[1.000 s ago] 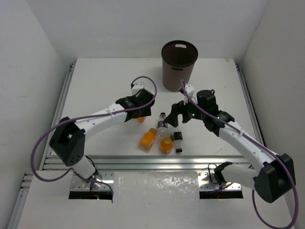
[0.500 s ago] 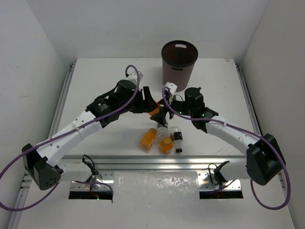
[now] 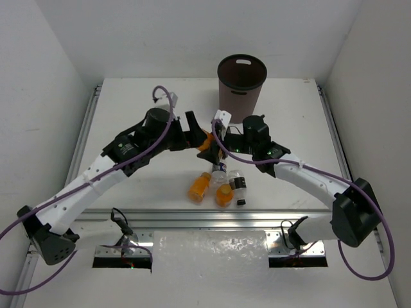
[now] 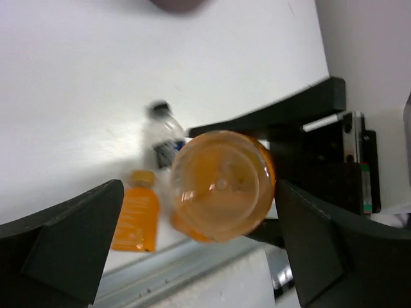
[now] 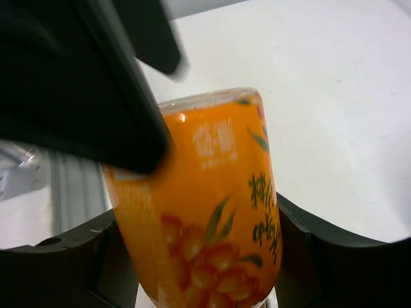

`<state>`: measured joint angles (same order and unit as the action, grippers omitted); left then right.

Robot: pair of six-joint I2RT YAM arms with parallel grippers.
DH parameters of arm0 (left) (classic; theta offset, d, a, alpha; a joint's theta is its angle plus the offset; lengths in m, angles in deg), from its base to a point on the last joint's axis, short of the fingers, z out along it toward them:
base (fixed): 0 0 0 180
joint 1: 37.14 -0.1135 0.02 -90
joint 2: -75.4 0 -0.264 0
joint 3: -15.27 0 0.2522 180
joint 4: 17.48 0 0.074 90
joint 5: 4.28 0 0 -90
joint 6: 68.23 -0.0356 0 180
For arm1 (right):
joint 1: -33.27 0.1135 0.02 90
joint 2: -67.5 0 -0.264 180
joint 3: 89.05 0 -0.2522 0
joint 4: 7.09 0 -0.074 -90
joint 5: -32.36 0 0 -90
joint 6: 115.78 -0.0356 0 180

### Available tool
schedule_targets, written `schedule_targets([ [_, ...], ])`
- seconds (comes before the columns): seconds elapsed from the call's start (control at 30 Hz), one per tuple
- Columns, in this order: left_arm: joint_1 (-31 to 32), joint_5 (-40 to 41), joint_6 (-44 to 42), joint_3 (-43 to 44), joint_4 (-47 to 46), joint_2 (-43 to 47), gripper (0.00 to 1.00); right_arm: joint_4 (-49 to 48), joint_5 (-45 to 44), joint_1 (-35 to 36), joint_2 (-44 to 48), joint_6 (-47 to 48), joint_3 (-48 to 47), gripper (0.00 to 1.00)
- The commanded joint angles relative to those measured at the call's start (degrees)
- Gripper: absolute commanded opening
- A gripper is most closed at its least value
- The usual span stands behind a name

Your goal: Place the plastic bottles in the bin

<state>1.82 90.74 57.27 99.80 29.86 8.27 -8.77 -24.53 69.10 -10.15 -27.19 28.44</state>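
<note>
— What is filling most of the scene?
— A white table (image 3: 128,109) is lying under two arms. The dark brown bin (image 3: 241,86) is standing upright at the far edge of the table, a little right of centre.
— What are the arms doing?
— Both are reaching in and meeting just on the near side of the bin. The left gripper (image 4: 199,192) is spreading its fingers wide, clear of the bottle on both sides. The right gripper (image 5: 196,221) is clamping an orange bottle (image 4: 221,183) between its fingers and holding it off the table.
— Which way is that bottle pointing?
— Its long axis is running from one gripper to the other. Its base is facing the left gripper and its cap end is hidden.
— Is there anything smaller?
— Four more bottles (image 3: 224,194) are lying together on the table, nearer than the held one.
</note>
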Motion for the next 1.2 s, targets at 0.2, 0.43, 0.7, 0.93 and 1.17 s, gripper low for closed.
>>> schedule_targets([
  [0.2,-0.8,40.2,0.5,3.0,15.9,15.0,1.0,13.3,-20.4,-8.0,-11.9,-7.5,-28.5,0.22],
  [0.43,-0.8,34.8,-1.8,-7.3,14.4,14.5,1.0,23.1,-30.3,-13.0,-29.3,-4.4,-53.9,0.24],
  [0.7,-0.6,17.1,-10.0,-17.9,5.5,15.3,1.0,27.7,-43.2,-14.9,-44.0,0.4,-75.9,0.55],
  [0.93,-0.4,4.8,-12.7,-21.0,-0.8,14.3,1.0,29.8,-47.5,-14.9,-44.6,3.4,-80.9,0.99],
  [1.17,0.2,-4.4,-12.0,-21.5,-5.9,9.6,0.99,39.4,-39.5,-14.0,-26.8,-7.7,-63.3,0.99],
])
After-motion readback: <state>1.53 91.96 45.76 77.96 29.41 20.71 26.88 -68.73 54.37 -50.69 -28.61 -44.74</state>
